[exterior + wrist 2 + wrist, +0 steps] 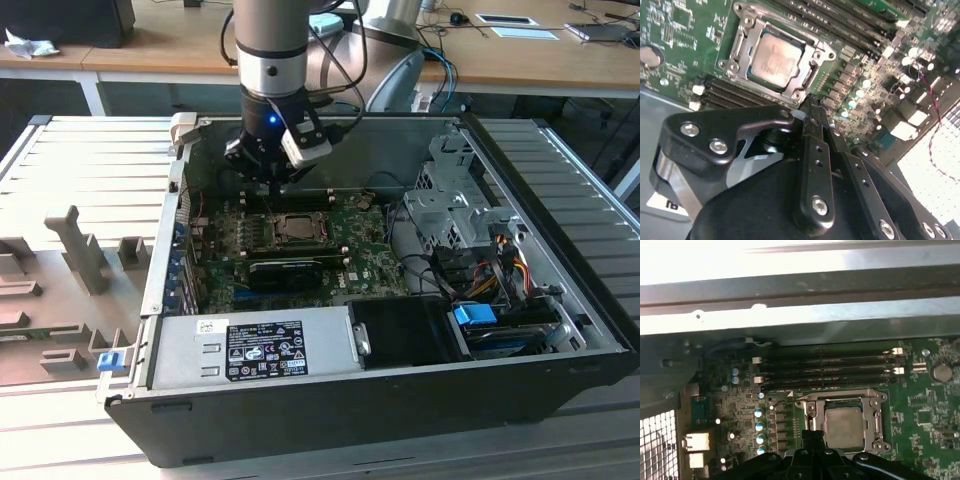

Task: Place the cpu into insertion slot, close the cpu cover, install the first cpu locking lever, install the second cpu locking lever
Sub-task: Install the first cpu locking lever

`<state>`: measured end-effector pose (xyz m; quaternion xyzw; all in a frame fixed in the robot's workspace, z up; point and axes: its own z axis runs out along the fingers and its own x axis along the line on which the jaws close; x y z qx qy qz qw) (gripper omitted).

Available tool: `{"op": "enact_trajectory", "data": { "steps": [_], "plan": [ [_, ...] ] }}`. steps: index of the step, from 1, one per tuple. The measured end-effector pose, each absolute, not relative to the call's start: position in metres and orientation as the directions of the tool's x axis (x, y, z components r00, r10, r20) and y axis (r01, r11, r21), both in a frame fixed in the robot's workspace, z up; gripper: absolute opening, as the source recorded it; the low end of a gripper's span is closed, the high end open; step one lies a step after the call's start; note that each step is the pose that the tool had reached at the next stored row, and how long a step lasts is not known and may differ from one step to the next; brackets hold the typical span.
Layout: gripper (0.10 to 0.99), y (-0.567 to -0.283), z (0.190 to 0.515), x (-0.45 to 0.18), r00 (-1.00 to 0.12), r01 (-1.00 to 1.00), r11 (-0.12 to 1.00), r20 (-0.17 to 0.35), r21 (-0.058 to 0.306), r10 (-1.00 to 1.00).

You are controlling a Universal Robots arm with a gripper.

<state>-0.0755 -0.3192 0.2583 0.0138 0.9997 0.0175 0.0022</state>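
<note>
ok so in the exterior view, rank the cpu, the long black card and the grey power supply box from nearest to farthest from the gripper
1. The cpu, right by the gripper, on its camera side.
2. The long black card, just past the cpu toward the camera.
3. The grey power supply box, closest to the camera and clearly farthest from the gripper.
</note>
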Motion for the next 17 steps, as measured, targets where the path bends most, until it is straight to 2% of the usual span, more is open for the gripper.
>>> {"op": "enact_trajectory", "data": {
  "steps": [11, 17],
  "plan": [
    [0.106, -0.318, 0.257, -0.114, -1.000, 0.012, 0.999, -0.014, 0.039, 0.012],
    [0.106, -0.300, 0.257, -0.118, -1.000, 0.011, 0.999, -0.014, 0.040, 0.012]
  ]
}}
